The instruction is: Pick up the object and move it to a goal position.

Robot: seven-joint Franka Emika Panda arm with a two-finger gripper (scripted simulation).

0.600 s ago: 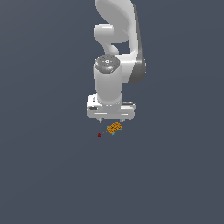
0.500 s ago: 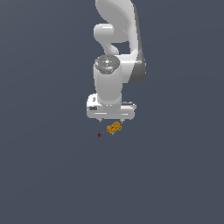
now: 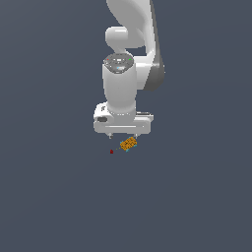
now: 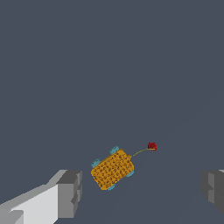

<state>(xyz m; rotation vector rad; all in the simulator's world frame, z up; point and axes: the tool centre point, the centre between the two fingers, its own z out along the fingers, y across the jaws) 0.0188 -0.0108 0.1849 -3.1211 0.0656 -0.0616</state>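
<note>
The object is a tiny orange-yellow speckled oblong block with cyan bits at its edges, lying tilted on the grey floor just under the white gripper. In the wrist view the object sits between the two grey fingertips, nearer one of them and touching neither. The gripper is open and holds nothing. A thin line runs from the object to a small dark red dot.
The dark red dot lies on the floor a little toward the exterior view's left of the object. The white arm rises above the gripper. All around is plain grey floor.
</note>
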